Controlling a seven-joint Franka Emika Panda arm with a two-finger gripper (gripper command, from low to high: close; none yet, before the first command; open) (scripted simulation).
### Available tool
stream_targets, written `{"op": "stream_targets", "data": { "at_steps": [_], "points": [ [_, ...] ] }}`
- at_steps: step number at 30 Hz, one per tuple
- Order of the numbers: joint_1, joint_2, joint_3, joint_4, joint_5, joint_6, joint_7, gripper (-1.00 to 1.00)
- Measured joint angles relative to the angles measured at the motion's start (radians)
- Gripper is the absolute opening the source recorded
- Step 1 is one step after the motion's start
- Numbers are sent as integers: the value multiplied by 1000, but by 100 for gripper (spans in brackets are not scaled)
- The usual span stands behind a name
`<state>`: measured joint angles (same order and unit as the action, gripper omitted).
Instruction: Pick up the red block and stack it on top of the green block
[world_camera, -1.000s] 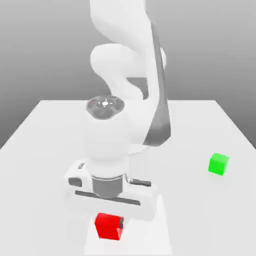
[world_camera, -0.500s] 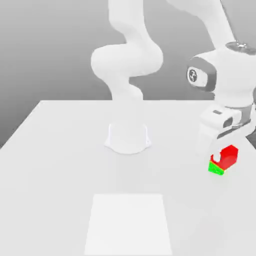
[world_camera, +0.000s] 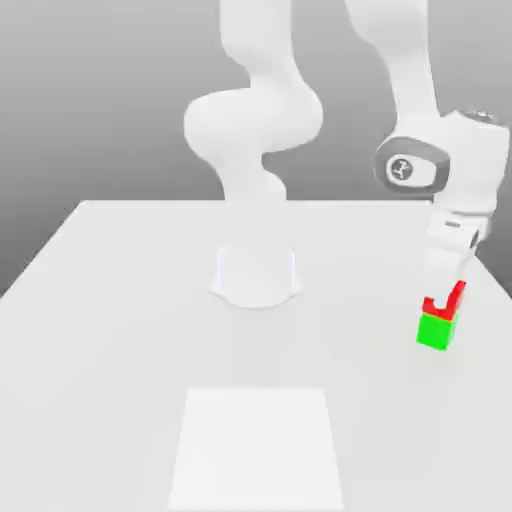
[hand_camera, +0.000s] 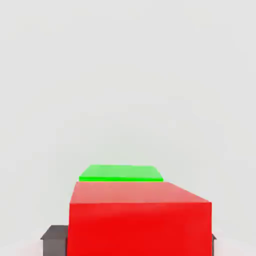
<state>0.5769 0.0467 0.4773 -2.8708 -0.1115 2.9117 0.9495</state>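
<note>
End effector (world_camera: 447, 296) seemingly around red block (world_camera: 443, 302)

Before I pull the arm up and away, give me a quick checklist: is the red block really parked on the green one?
1. Red block sits over the green block in the exterior view: ok.
2. Red block lying flat and square on the green one: cannot tell; the gripper covers most of it, and in the hand view the green block peeks out beyond the red.
3. Gripper let go of the red block: cannot tell; the fingers sit right at its sides.
4. Green block resting on the table: ok.
5. Straight-up exit path above the stack: ok.
</note>
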Motion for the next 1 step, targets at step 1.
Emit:
{"op": "stream_targets", "data": {
  "at_steps": [1],
  "points": [
    [0, 0, 0, 0, 0, 0, 0, 100]
  ]
}}
